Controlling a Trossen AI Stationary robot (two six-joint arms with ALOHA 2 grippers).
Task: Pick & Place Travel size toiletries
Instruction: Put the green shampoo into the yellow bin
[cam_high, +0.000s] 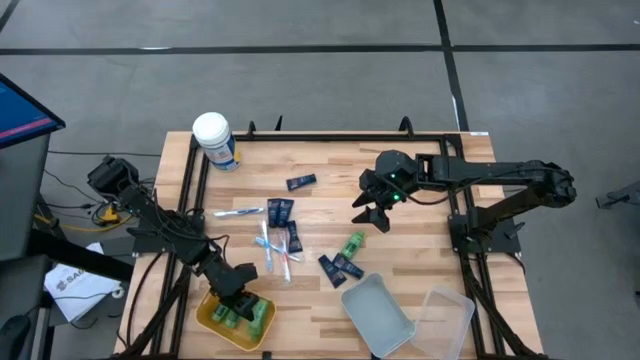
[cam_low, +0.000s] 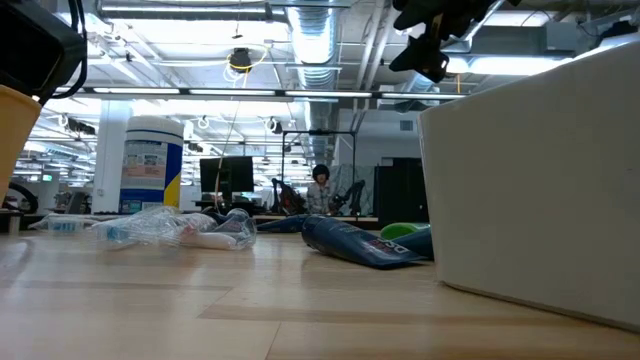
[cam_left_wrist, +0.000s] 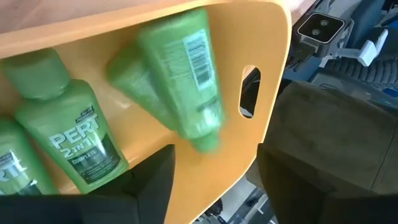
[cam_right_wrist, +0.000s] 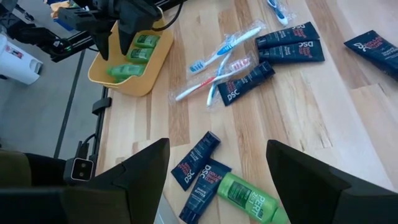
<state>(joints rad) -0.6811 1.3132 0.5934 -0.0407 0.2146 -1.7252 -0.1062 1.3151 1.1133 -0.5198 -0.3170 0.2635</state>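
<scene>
In the high view the left gripper (cam_high: 238, 302) hangs at the lower left of the frame over the yellow tray (cam_high: 210, 322), which sits at the front left edge of the wooden tabletop (cam_high: 420, 240). Its jaws stand apart with nothing between them; its wrist view shows a green bottle (cam_left_wrist: 180, 78), blurred, lying in the tray beside two more green bottles (cam_left_wrist: 68, 134) labelled PERT.

The right gripper (cam_high: 370, 215) hovers right of centre, above the tabletop, jaws spread wide and empty. Just below it in the frame lies one loose green bottle (cam_high: 352, 244), with two dark navy tubes (cam_high: 340, 268) close beside it.

Toward the centre, a cluster of toothbrushes (cam_high: 272, 250) lies among more navy tubes (cam_high: 281, 211); one further tube (cam_high: 301, 182) sits apart higher up, and a single toothbrush (cam_high: 238, 212) lies to the left.

A white-lidded canister (cam_high: 214, 139) stands at the upper left corner of the tabletop. At the lower right, a clear bin (cam_high: 378, 315) rests next to its lid (cam_high: 447, 322).
</scene>
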